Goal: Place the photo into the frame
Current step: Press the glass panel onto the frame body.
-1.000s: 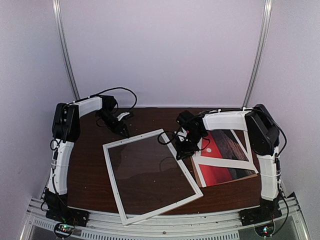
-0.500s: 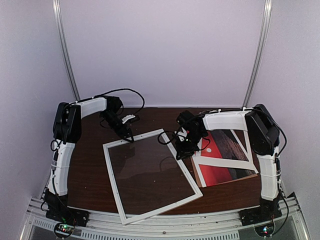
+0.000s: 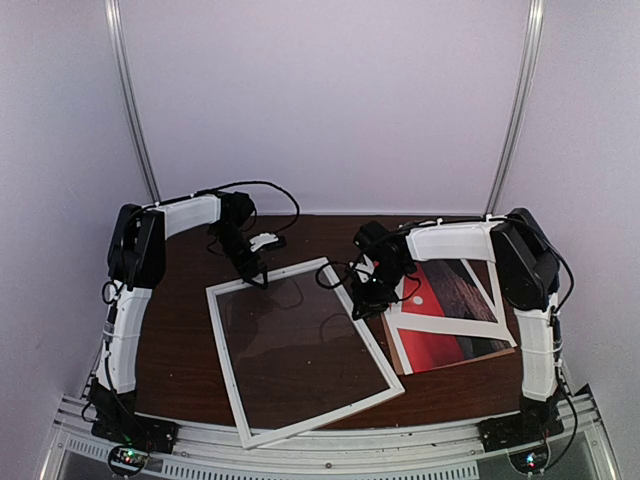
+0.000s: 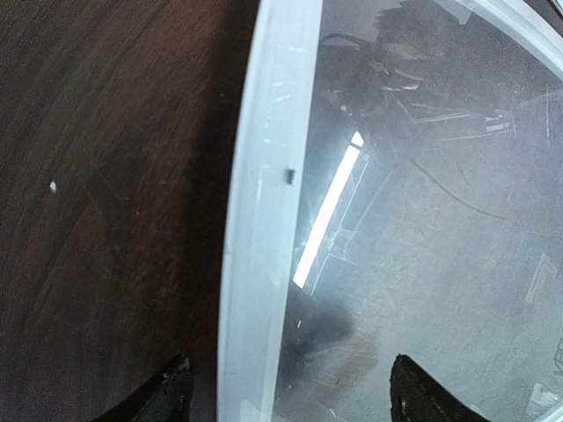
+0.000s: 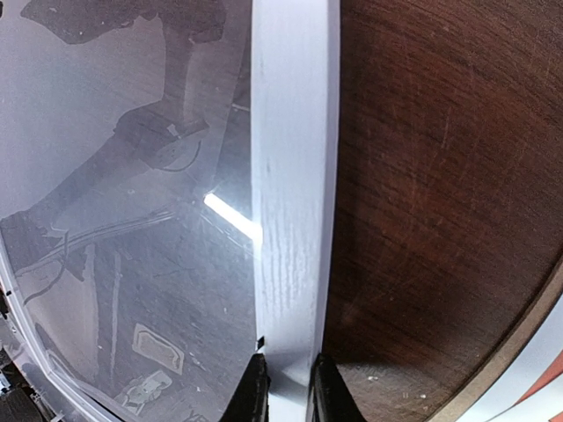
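Top external view: the frame (image 3: 223, 360) lies flat on the table (image 3: 180, 330), glazed but holding no picture. The photo (image 3: 432, 352) sits apart on the frame's right, partly under a white mat (image 3: 455, 326), so the loading itself appears not yet begun. The right gripper (image 3: 364, 303) is clamped on the frame's right rail, with the photo just beyond it. The left gripper (image 3: 256, 274) hangs over the far-left rail, fingers spread either side and gripping nothing, well apart from the photo.
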